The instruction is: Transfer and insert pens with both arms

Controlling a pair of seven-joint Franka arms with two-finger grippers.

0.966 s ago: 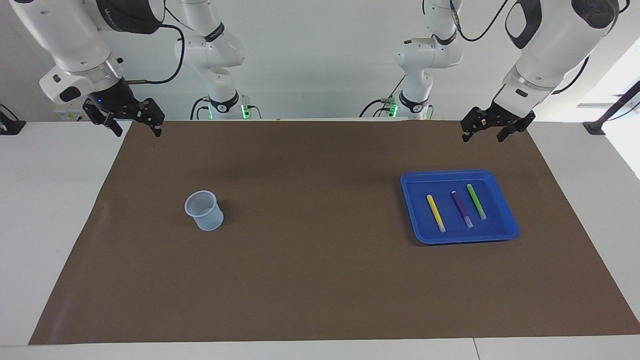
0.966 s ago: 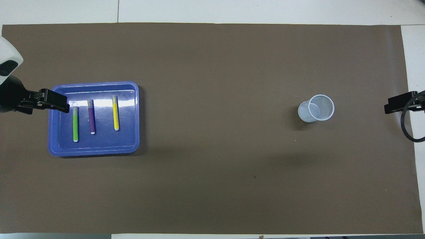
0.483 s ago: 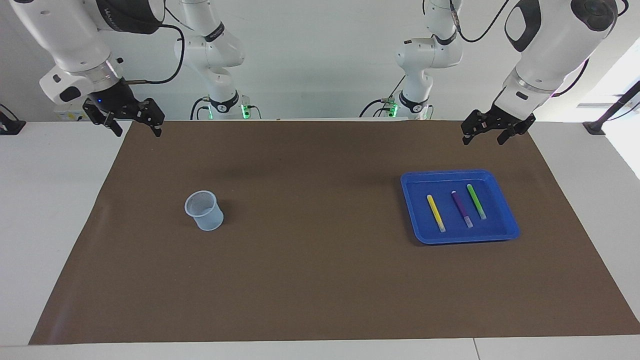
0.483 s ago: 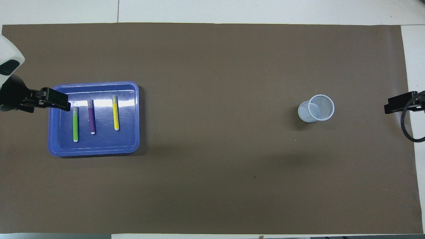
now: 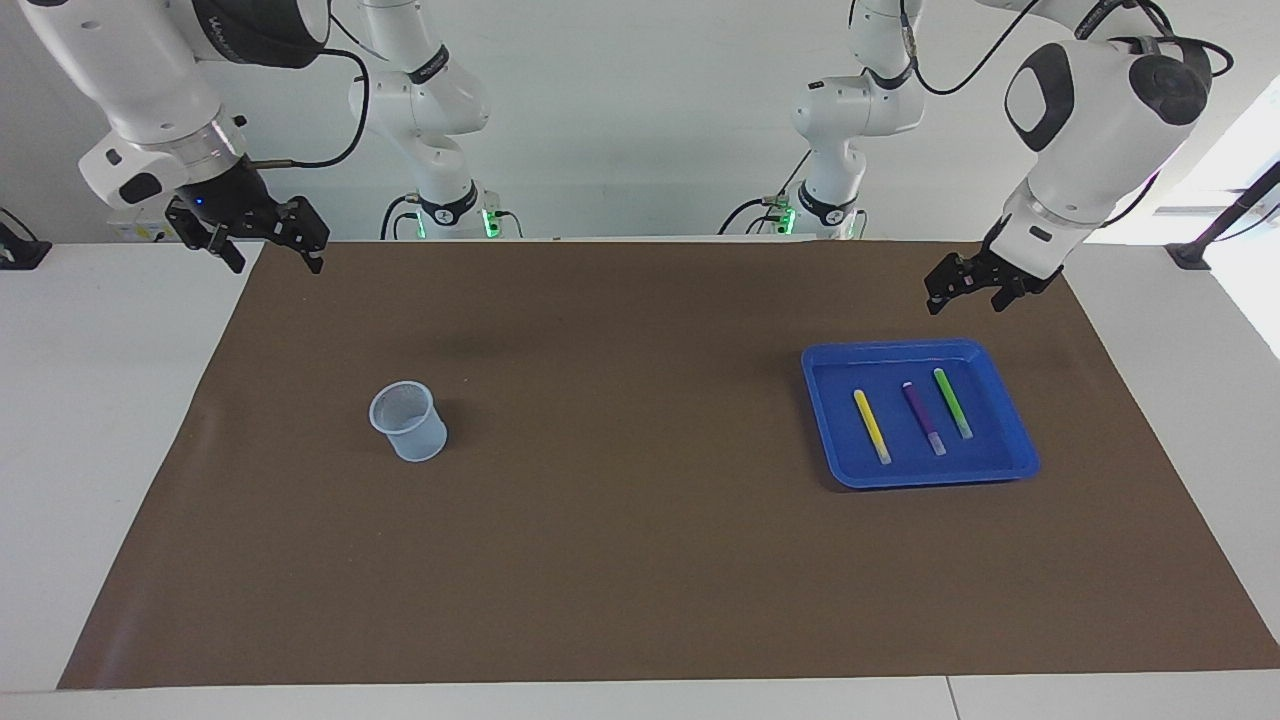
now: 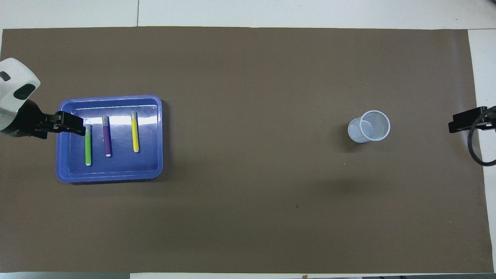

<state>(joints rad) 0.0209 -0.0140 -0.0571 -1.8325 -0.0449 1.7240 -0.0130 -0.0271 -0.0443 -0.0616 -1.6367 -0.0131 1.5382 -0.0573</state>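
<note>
Three pens lie side by side in a blue tray (image 5: 1015, 440) toward the left arm's end of the table: yellow pen (image 5: 871, 425), purple pen (image 5: 923, 417), green pen (image 5: 952, 402), roughly parallel and apart from one another. The green one lies closest to the left arm's end, the yellow closest to the table's middle. Each has bare tray floor on both sides.

The left gripper (image 5: 964, 288) hangs in the air over the tray, on the green pen's side, touching nothing. Its fingers stand apart and hold nothing.

The tray sits on a brown mat (image 5: 640, 560) with a strip of mat between it and the mat's edge at the left arm's end. A wide bare stretch of mat separates it from a clear cup (image 5: 408, 421), which stands upright toward the right arm's end.

The right gripper (image 5: 270, 252) waits in the air over the mat at its own end, well apart from the cup, fingers apart and holding nothing.
</note>
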